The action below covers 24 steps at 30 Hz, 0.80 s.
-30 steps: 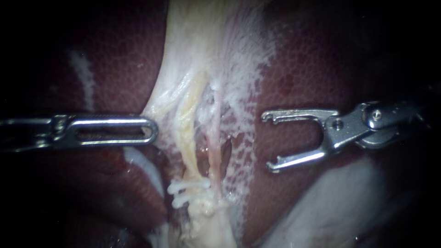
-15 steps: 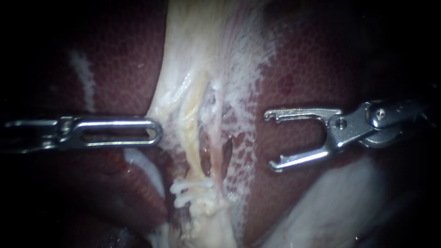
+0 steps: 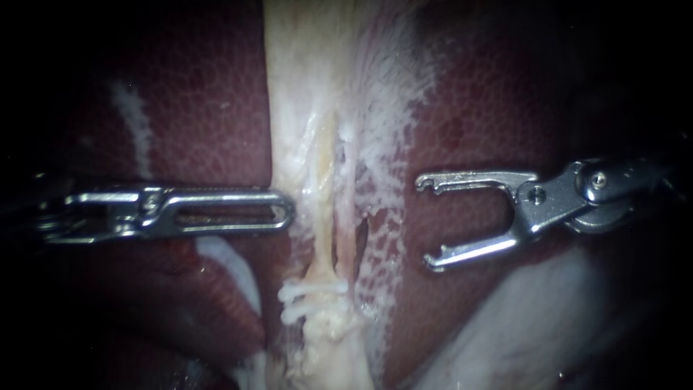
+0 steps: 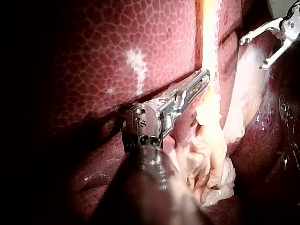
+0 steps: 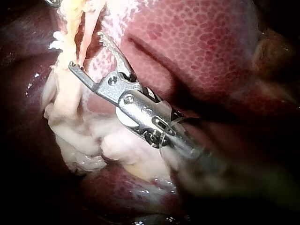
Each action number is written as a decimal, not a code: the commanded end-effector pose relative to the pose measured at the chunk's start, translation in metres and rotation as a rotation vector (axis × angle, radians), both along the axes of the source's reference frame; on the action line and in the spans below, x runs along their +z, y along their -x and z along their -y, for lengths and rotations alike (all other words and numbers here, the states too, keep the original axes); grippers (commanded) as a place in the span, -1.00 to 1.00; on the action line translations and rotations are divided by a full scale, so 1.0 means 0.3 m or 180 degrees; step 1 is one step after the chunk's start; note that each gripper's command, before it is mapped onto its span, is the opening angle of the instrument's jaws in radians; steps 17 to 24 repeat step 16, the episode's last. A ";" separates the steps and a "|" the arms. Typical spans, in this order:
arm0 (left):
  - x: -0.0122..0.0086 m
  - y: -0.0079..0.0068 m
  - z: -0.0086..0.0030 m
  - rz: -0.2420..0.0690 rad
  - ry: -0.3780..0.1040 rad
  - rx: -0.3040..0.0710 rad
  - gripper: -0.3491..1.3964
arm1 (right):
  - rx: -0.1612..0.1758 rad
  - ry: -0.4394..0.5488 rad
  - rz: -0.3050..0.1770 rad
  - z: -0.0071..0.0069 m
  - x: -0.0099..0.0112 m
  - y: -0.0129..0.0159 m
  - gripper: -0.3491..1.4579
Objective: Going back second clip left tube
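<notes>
Pale tissue [image 3: 317, 87] runs from far to near down the middle of the endoscope view, with dark red, mottled liver [image 3: 195, 87] on both sides. Within it the left tube [image 3: 326, 231] shows as a yellowish strand, with a dark slit just to its right. At its near end, white clips [image 3: 312, 300] lie across it, one just beyond the other. The left instrument [image 3: 289, 213] comes in level from the left. Its hand is closed, with the jaws lying together on the left edge of the pale tissue, farther up than the clips. The right instrument [image 3: 422, 222] lies over the liver to the right of the pale tissue and apart from it. Its hand is open and empty, with the two hooked jaws spread wide toward the tube.

From the left wrist, the left instrument [image 4: 205, 74] reaches over the liver [image 4: 117, 47] and meets the yellowish tube [image 4: 208, 28] at its tip, its jaws together. Lumpy pale tissue [image 4: 211, 140] lies beside it. Beyond the tube, the right instrument [image 4: 253, 54] stands with its jaws apart.

From the right wrist, the right instrument [image 5: 85, 49] points at the pale tissue [image 5: 75, 117]. Its jaws are spread and hold nothing, and the liver [image 5: 197, 42] lies beside the shaft.
</notes>
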State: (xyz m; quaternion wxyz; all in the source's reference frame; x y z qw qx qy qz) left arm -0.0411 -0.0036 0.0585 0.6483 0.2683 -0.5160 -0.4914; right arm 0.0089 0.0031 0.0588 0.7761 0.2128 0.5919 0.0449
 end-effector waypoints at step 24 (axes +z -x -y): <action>0.0000 0.0000 0.0001 0.0004 0.0002 0.0004 -1.00 | -0.0001 0.0000 -0.0001 0.0001 -0.0003 0.0002 0.05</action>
